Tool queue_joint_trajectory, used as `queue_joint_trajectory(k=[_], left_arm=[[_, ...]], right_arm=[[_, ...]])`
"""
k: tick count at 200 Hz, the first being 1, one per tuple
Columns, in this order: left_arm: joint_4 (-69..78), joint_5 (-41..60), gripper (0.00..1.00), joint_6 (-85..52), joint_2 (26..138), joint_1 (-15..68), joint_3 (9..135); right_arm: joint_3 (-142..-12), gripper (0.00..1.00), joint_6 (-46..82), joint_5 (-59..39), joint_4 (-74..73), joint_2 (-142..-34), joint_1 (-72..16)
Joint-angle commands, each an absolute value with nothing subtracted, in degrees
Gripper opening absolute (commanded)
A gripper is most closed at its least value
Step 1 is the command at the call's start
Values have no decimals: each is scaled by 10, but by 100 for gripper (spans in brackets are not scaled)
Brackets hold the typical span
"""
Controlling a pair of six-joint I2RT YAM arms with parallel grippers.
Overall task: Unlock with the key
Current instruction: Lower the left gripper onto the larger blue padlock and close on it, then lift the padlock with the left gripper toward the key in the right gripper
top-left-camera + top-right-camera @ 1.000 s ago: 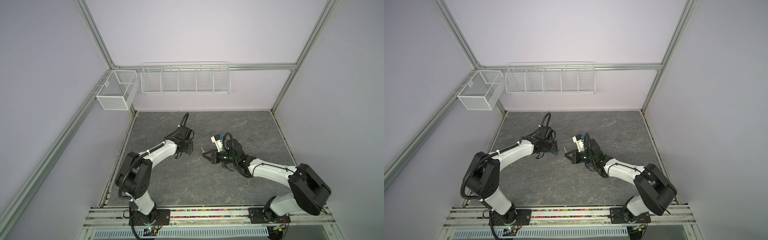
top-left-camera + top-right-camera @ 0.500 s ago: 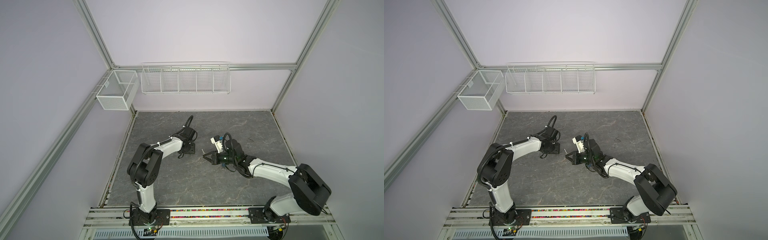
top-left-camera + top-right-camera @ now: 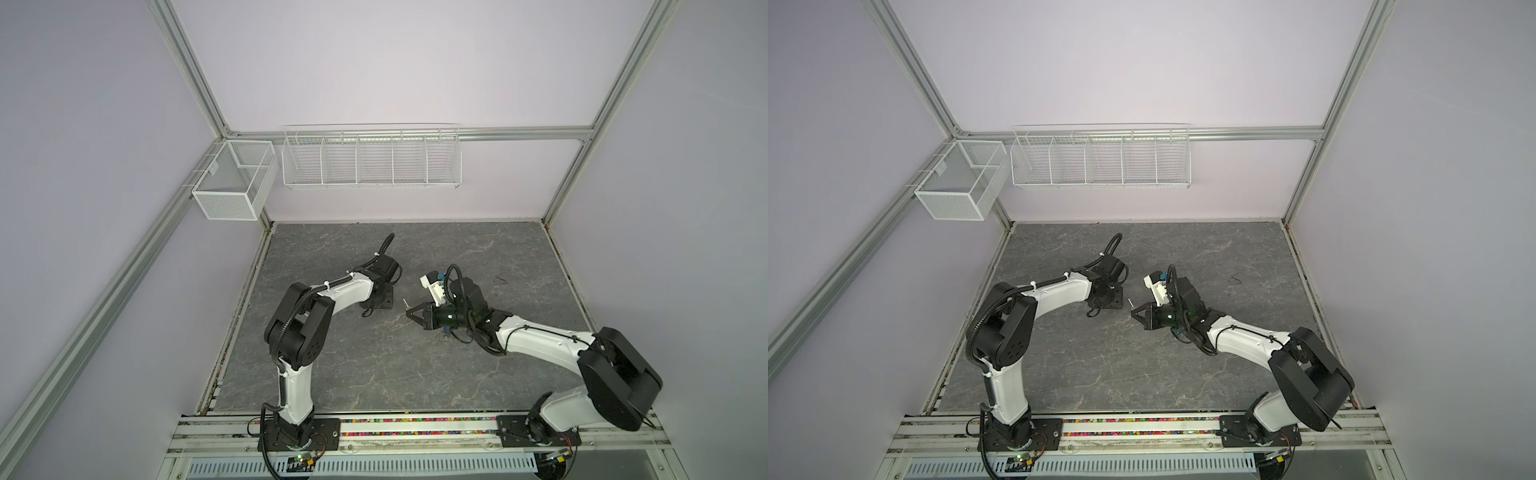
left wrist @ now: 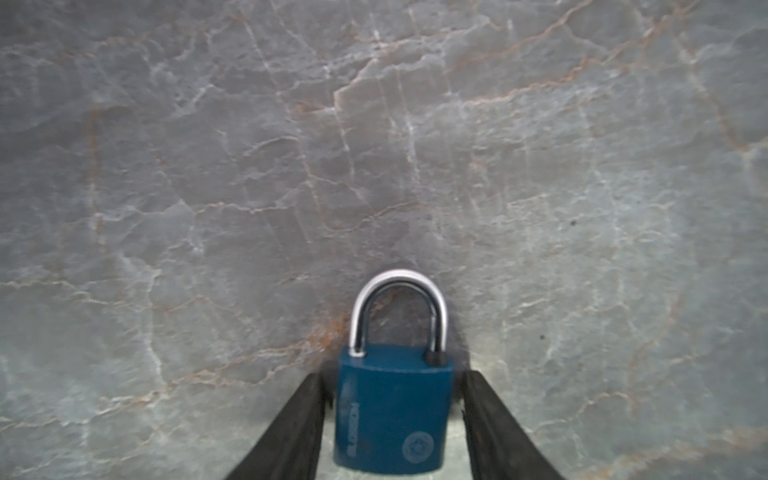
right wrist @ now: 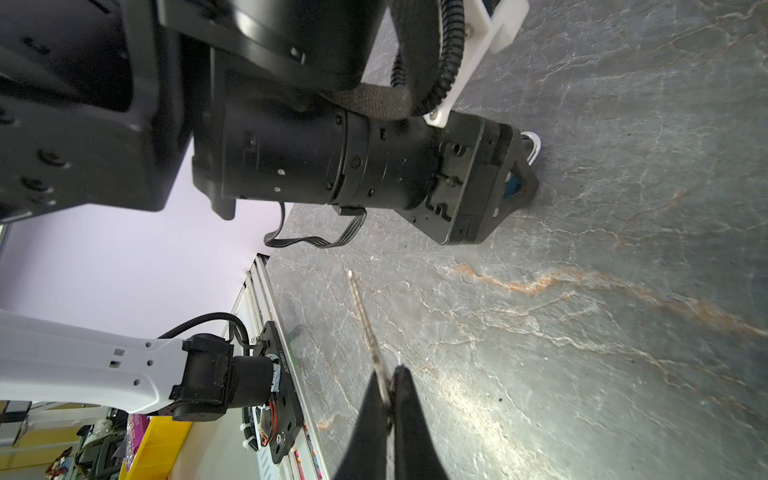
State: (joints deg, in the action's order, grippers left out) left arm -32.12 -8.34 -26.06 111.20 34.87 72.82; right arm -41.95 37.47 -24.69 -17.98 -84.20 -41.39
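A blue padlock (image 4: 392, 409) with a silver shackle (image 4: 399, 291) lies flat on the grey stone-patterned mat. My left gripper (image 4: 392, 376) points down at it, open, with one finger on each side of the body and a narrow gap at each. Both top views hide the padlock under the left gripper (image 3: 383, 298) (image 3: 1111, 300). My right gripper (image 5: 388, 374) is shut on the key (image 5: 365, 320), whose thin metal blade sticks out past the fingertips. In both top views the key (image 3: 405, 302) (image 3: 1130, 302) points mostly toward the back, a short way off the left gripper.
Two white wire baskets hang on the back walls, a box basket (image 3: 232, 185) on the left and a long divided basket (image 3: 372, 158) behind. A small dark scrap (image 3: 500, 279) lies on the mat at the right. An aluminium rail (image 3: 415, 424) runs along the front.
The left arm's elbow has swung up and inward, and its gripper has moved down, toward the mat. The right arm and the key have not moved.
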Motion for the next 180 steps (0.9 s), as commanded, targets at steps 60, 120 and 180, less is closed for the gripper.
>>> queue_joint_trajectory(k=[60, 120, 180], left_arm=[[-340, -88, 47, -286, 1133, 362, 731], [-358, -125, 45, -283, 1159, 369, 739], [-344, -114, 43, -284, 1172, 369, 734]], right_arm=[[-426, 6, 368, -246, -179, -835, -414], [-424, 6, 364, -244, -171, -827, -413], [-424, 6, 365, -241, -169, -825, -411]])
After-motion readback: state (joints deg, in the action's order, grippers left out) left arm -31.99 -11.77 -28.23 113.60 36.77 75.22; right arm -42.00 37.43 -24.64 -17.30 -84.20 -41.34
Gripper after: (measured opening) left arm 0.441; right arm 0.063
